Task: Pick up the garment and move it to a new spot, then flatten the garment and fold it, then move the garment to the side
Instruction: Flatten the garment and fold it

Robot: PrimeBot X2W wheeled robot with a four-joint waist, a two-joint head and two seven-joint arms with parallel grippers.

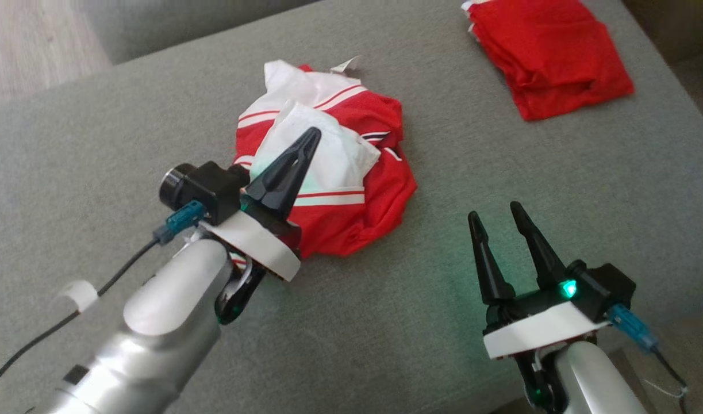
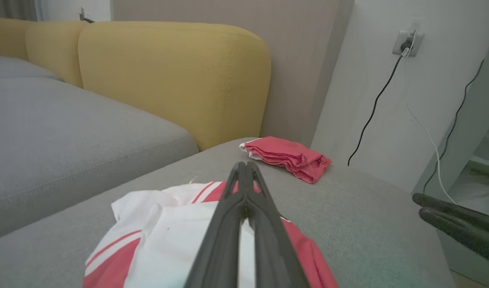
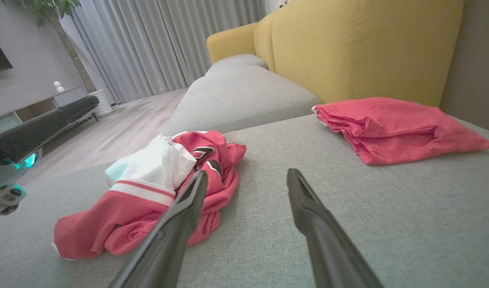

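Left gripper (image 1: pixel 312 138) nearest the lens, silver forearm rising from 7 o'clock. Its dark fingers are clenched tip to tip. No cloth shows between the tips, and they hang over the heap rather than in it, so I judge them empty.

Crumpled red-and-white mesh jersey (image 1: pixel 380 190) lies mid-seat, under and just ahead of those fingers.

Right gripper (image 1: pixel 495 211) at 5 o'clock of the head view, fingers spread with nothing between them. The jersey lies at its 10 o'clock, near but apart. Left arm is the nearer one.

Heap is bunched and nearly round, with a slight long axis from 11 to 5 o'clock and a white panel on top.

Judgement: pickup not yet made. The left fingers would need to reopen and drop onto the white fold.

Surface: grey woven couch seat (image 1: pixel 98 144), soft, with open room toward 9 o'clock. Folded red cloth bundle (image 1: pixel 552 57) at 1 o'clock, well apart from the heap.

Room: yellow upholstered backrest (image 2: pixel 168 80), pale wood floor (image 3: pixel 120 128), grey curtains (image 3: pixel 148 40), wall socket (image 2: pixel 406 40) with cables hanging down.
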